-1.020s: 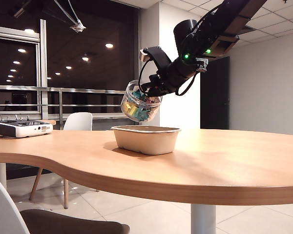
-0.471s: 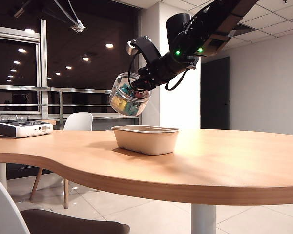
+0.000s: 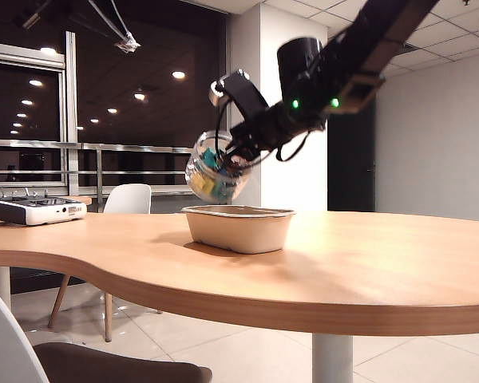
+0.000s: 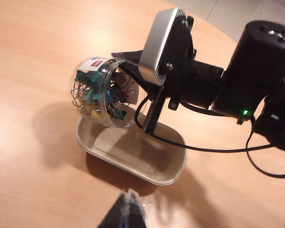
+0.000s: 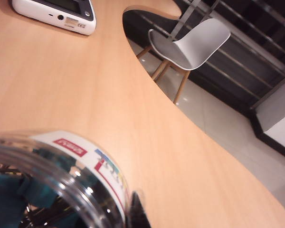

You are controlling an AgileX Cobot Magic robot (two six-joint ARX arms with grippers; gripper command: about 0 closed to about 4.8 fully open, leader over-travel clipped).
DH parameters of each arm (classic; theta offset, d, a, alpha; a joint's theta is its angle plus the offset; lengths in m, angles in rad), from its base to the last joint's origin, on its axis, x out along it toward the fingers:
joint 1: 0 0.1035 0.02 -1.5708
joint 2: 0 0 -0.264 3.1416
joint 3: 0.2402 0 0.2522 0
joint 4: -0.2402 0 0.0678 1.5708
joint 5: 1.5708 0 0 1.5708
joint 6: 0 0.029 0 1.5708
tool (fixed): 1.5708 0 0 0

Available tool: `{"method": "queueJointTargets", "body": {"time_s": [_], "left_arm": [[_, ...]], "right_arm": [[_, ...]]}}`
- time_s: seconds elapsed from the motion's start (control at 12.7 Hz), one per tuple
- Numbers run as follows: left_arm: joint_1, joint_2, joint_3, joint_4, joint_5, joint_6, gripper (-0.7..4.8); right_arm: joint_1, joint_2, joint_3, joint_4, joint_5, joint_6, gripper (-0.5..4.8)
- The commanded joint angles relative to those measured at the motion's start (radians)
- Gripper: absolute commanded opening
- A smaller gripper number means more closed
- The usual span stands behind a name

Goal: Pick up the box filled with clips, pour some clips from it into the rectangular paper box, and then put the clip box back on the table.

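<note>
The box filled with clips [image 3: 214, 171], a clear round jar, hangs tilted on its side just above the left end of the rectangular paper box [image 3: 239, 230]. My right gripper [image 3: 236, 150] is shut on the jar's rim. From the left wrist view, the jar [image 4: 96, 90] leans over the beige tray [image 4: 88, 146], whose floor shows bare. Teal, yellow and pink clips [image 4: 92, 95] stay inside. The right wrist view shows the jar wall [image 5: 61, 166] with one dark fingertip [image 5: 137, 213] against it. My left gripper [image 4: 128, 198] is shut and empty, hovering over the table [image 4: 28, 47] near the tray.
A white-grey controller [image 3: 36, 210] lies at the table's far left, also in the right wrist view [image 5: 54, 9]. A white chair [image 3: 128, 198] stands beyond the curved table edge. Another chair's back [image 3: 8, 351] is in the foreground.
The right arm swung the jar up and left, then lowered it slightly. The wrist has turned, so the jar now lies more on its side. The left gripper has not moved.
</note>
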Motion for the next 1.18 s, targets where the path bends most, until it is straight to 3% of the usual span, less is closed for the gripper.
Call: {"method": "queueJointTargets", "body": {"time_s": [0.08,0.24,0.39,0.63,1.18], "left_arm": [[0.000,-0.004,0.003,0.005,0.000,0.002,-0.06],[0.000,-0.004,0.003,0.006,0.000,0.002,-0.06],[0.000,-0.004,0.003,0.006,0.000,0.002,-0.06],[0.000,-0.004,0.003,0.005,0.000,0.003,-0.06],[0.000,-0.004,0.003,0.005,0.000,0.004,-0.06]], "right_arm": [[0.003,-0.008,-0.035,0.214,0.002,-0.006,-0.01],[0.003,-0.008,-0.058,0.267,0.002,-0.046,-0.01],[0.003,-0.008,-0.152,0.488,0.043,-0.044,-0.01],[0.003,-0.008,-0.192,0.602,0.047,-0.046,-0.01],[0.011,-0.008,-0.195,0.716,0.093,-0.105,-0.01]]}}
